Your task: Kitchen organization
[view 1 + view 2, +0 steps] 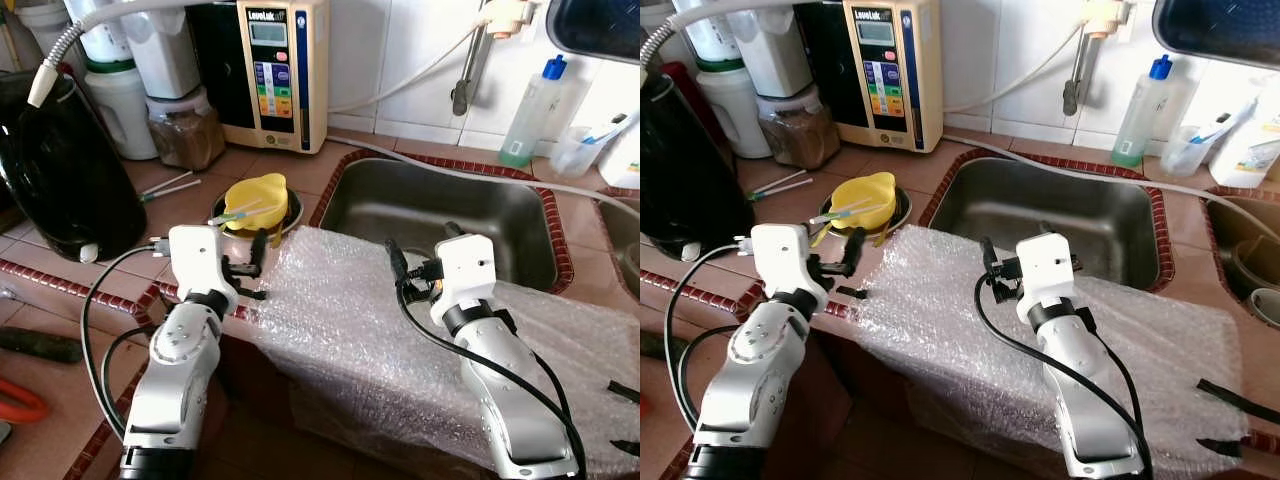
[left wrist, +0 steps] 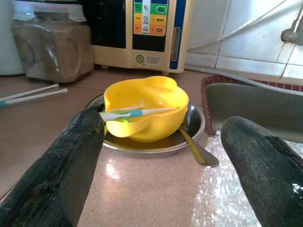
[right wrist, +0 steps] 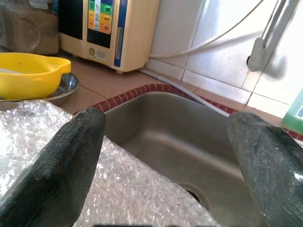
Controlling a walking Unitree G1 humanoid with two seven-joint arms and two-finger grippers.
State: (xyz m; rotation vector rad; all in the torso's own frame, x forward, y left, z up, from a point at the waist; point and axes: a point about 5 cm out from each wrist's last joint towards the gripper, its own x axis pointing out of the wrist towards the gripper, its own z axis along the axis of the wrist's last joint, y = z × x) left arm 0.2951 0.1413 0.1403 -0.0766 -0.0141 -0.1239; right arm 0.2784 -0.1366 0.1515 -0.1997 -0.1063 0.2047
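Your left gripper (image 1: 254, 268) hung jaws apart before the yellow plastic bowl (image 2: 144, 105) in its steel dish (image 2: 194, 130) on the counter; right gripper (image 1: 398, 272) gaped too. Bowl looked light, slick; grab its rim.

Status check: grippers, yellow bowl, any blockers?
Left gripper open, aimed at yellow bowl. Right gripper open over bubble wrap. Chopsticks lie across bowl.

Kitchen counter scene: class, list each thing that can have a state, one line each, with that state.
Left gripper: open, holding nothing, aimed at the bowl.
Right gripper: open, holding nothing, over the bubble wrap.
Yellow bowl: upright, sitting in a metal dish, chopsticks laid across it.
Sink: holds no dishes, no water running.
Bubble wrap: spread over the counter's front edge.
Soap bottle: upright, capped.
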